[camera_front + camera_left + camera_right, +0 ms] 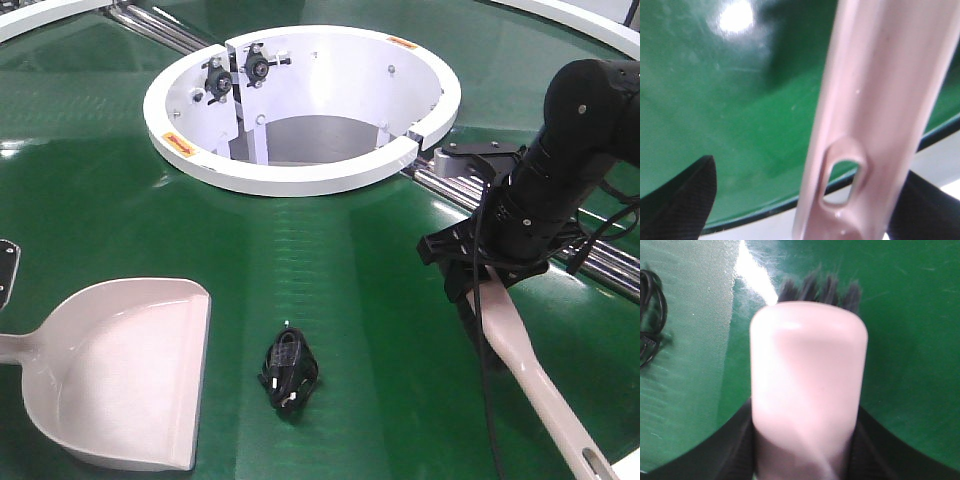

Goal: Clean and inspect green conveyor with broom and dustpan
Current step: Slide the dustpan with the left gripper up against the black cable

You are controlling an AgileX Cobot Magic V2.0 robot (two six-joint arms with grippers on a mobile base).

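Note:
The green conveyor (350, 250) fills the front view. On it at the left lies the pale dustpan (120, 370), mouth to the right, handle running off the left edge. In the left wrist view its slotted handle (865, 100) stands between the fingers of my left gripper (810, 172), which is open; the left finger (685, 195) is well clear of the handle. At the right my right gripper (490, 275) is shut on the broom (530, 370). In the right wrist view the broom (807, 370) shows dark bristles (820, 287) over the belt.
A black coiled cable (288, 370) lies on the belt between dustpan and broom, also seen as the cable (650, 315). The white ring housing (300, 180) sits behind. Silver rollers (165, 28) cross the back left and right. The belt edge (765, 210) runs close below the dustpan handle.

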